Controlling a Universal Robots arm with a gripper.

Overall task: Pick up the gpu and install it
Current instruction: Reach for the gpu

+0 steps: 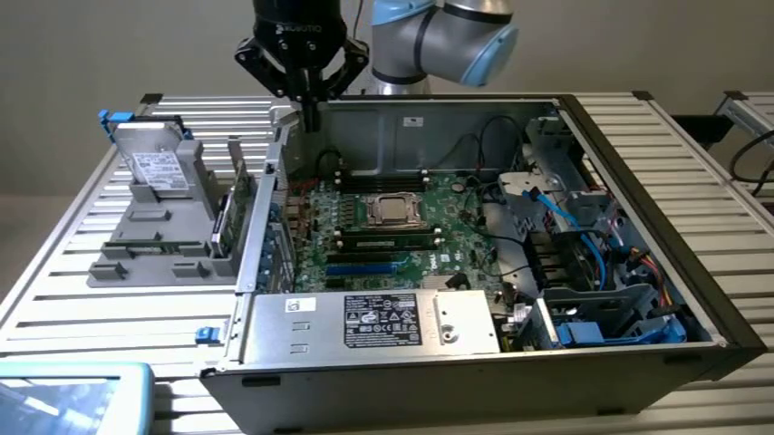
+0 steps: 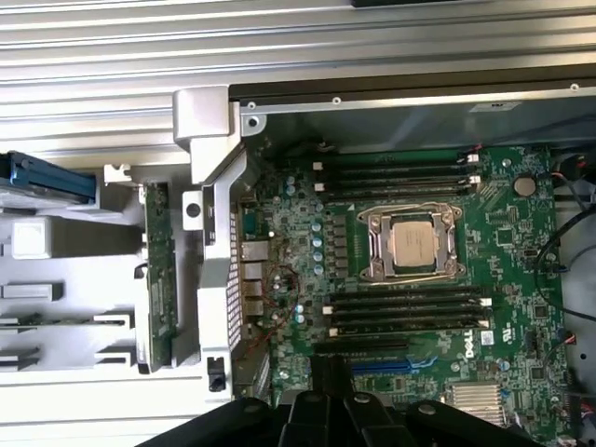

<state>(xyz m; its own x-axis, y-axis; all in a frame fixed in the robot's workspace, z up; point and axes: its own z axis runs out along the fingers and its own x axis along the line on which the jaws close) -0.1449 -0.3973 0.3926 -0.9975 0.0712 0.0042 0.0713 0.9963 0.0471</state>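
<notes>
Looked like a robotics lab, not a home: showed a slatted aluminium table (image 1: 690, 154) across the frame, an open computer case (image 1: 400, 136) at centre, a grey parts fixture (image 1: 151, 237) at centre left, an industrial robot arm (image 1: 466, 32) at top centre, a bare wall (image 1: 109, 45) upper left.

Looking down into the open case (image 2: 391, 104): green motherboard (image 2: 503, 223) with the bare CPU (image 2: 414, 244) in its socket and RAM slots on either side of it. The gpu (image 2: 155, 279) stands on edge in the grey rack (image 2: 84, 270) just outside the case wall. The gripper (image 2: 332, 368) hangs over the board, fingers together, holding nothing.
</notes>
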